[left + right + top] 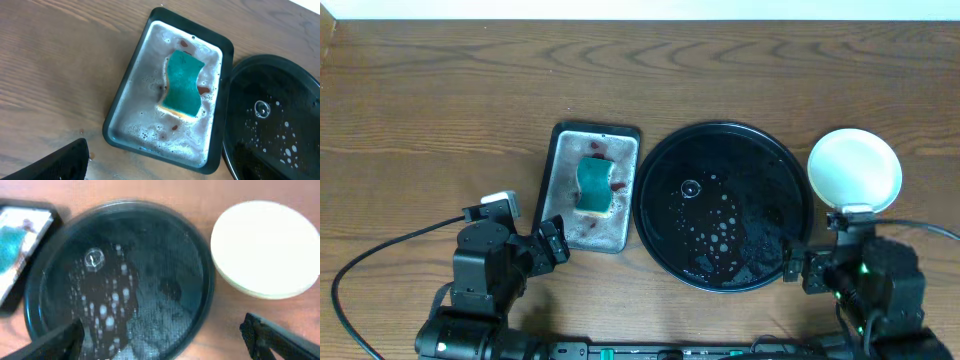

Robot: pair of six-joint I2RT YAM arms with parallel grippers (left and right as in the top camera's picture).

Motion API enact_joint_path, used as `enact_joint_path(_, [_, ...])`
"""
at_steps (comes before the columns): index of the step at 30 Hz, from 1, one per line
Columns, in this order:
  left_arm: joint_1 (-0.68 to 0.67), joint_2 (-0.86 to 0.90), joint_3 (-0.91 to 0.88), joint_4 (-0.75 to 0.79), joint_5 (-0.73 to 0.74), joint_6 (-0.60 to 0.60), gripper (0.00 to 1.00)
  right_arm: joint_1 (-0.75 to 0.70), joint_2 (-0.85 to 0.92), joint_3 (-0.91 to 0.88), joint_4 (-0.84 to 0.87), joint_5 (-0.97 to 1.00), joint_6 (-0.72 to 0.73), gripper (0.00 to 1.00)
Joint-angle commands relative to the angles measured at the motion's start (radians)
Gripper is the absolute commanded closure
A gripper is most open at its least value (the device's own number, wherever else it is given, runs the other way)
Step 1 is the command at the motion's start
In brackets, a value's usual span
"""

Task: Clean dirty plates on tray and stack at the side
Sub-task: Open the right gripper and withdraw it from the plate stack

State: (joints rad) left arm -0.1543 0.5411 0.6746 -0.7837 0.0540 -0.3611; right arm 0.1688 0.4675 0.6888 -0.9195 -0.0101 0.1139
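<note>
Right hand (162, 327) is the closest thing in its own camera. The two dark fingers are spread wide with nothing between them, hovering at the near rim of the tray (760, 180). The left hand (552, 243) sits at the near corner of the grey pan (560, 200). Both fingers show up in its wrist view, so I can tell it's spread.

Honestly this looks like the wrap-up. The tray has no plates on it, just soapy bubbles and water film. So my take is the only job left is getting out clean: pull both arms straight back and keep the right one low-key near the stack so nothing gets bumped.

The plates (854, 168) are stacked upside down on the counter (440, 100) just right of the tray, towards the far side. The whitish underside is facing up and looks clean, with no red showing. I can't count the stack from here. The teal sponge (595, 186) is lying in the pan's foam with a few red flecks around it.
</note>
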Motion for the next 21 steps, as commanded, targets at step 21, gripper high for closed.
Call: enact_joint_path(21, [0.002, 0.001, -0.011, 0.0, 0.006, 0.02, 0.07, -0.013, -0.462, -0.669, 0.949, -0.002, -0.088, 0.01])
